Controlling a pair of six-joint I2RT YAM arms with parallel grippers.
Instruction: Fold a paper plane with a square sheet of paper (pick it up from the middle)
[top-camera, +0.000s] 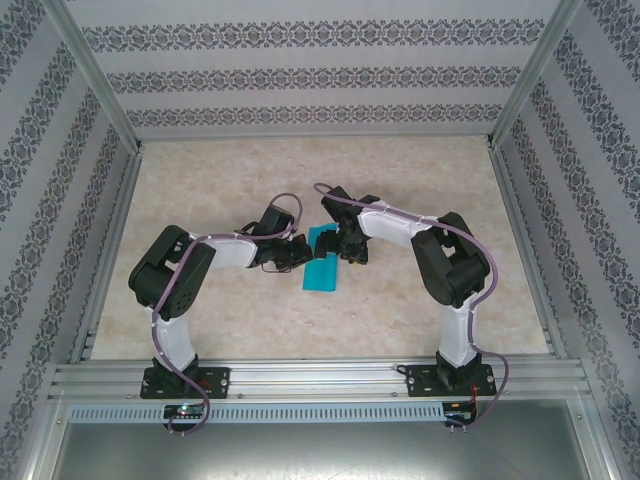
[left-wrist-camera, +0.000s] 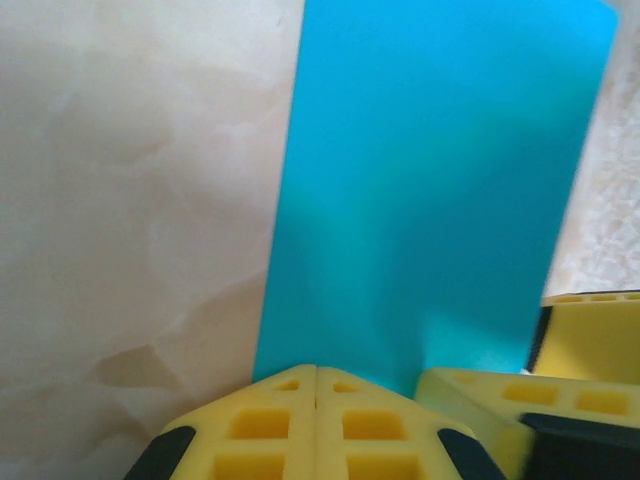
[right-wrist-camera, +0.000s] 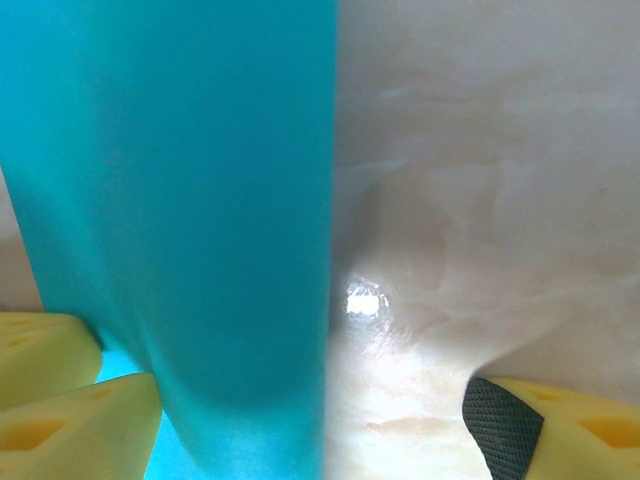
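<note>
Left claw closed tight, tips at the thin teal-blue sheet of paper, apparently halved into a rectangle mid-bench, clear of all edges. Right claw wide open, holding nothing, straddling its long edge. Nose and wing folds remain.

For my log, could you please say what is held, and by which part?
Right gripper open, holding nothing. Left gripper is shut at an edge of the teal paper; pinching or pressing cannot be told.
</note>
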